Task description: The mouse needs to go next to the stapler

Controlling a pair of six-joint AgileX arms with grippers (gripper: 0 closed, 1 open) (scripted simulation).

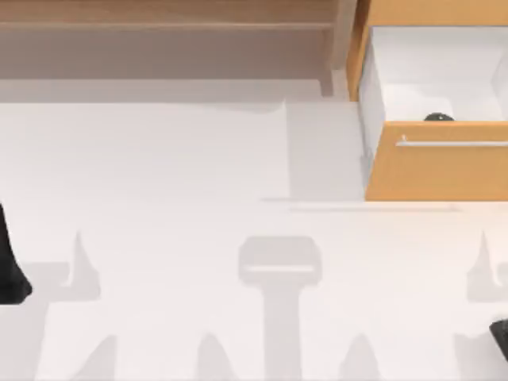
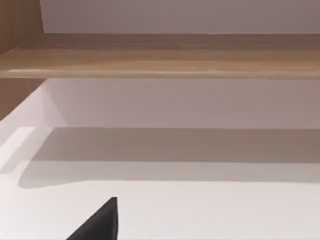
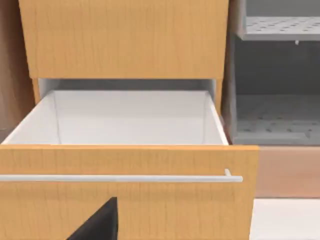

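The mouse (image 1: 437, 117) lies inside the open drawer (image 1: 421, 75) at the top view's upper right, tucked close behind the orange drawer front (image 1: 436, 171), so just its dark rounded top peeks over the edge. It looks small, hard and glossy, probably light but slippery; pinching it across its narrow sides, low on the dome, seems the safest hold. The drawer's white walls and the front panel with its metal handle (image 1: 452, 144) crowd it, so a straight descent from above and a straight lift out appear wisest. The white bench (image 1: 159, 175) is wide and bare, with ample room to travel. No stapler is visible. The left end effector (image 1: 9, 270) sits at the bench's left edge, the right end effector (image 1: 500, 337) at its lower right; whether either is spread or pressed together I cannot tell.
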